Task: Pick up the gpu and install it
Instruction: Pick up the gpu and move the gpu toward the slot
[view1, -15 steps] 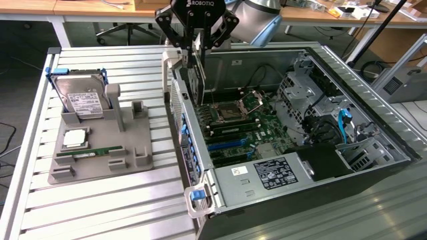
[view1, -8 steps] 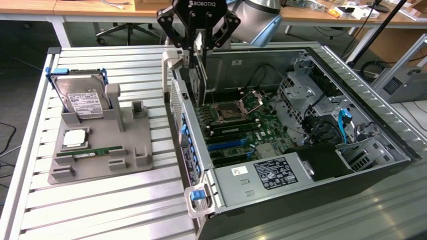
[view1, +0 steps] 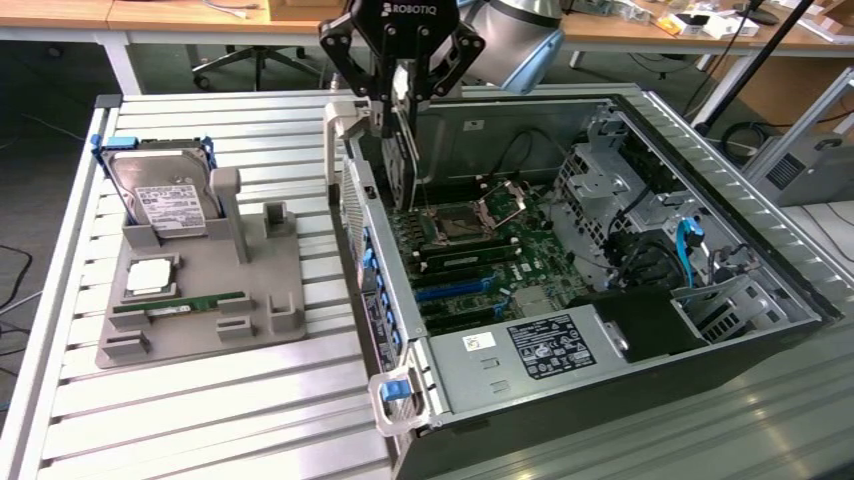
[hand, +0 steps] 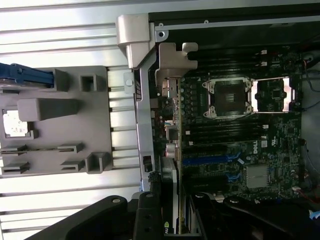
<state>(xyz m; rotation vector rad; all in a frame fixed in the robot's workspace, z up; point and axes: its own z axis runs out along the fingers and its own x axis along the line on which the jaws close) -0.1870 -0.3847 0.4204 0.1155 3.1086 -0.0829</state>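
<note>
Currently the gripper (view1: 400, 122) hangs over the far corner of the open computer case (view1: 747, 300), at the case's wall on the exterior view's left. Its jaws are partly closed, pinched onto the top edge of the gpu (view1: 402, 170). The card hangs straight down from the fingers (view1: 387, 108), upright and edge-on, with its lower end inside the case above the motherboard (view1: 514, 250), just beside the CPU socket (view1: 461, 215). Whether that lower edge touches the board cannot be told.

From the wrist view the gpu (hand: 170, 192) runs as a thin strip between the two dark fingers (hand: 147, 212), lying along the case wall and next to the blue slots (hand: 210, 161).

On the exterior view's left of the case, well apart from the gripper, a grey fixture tray (view1: 187, 335) sits on the slatted table (view1: 200, 430). It carries a hard drive (view1: 167, 200) in a blue frame, standing at the far end, and a green RAM stick (view1: 180, 302) nearer.
</note>
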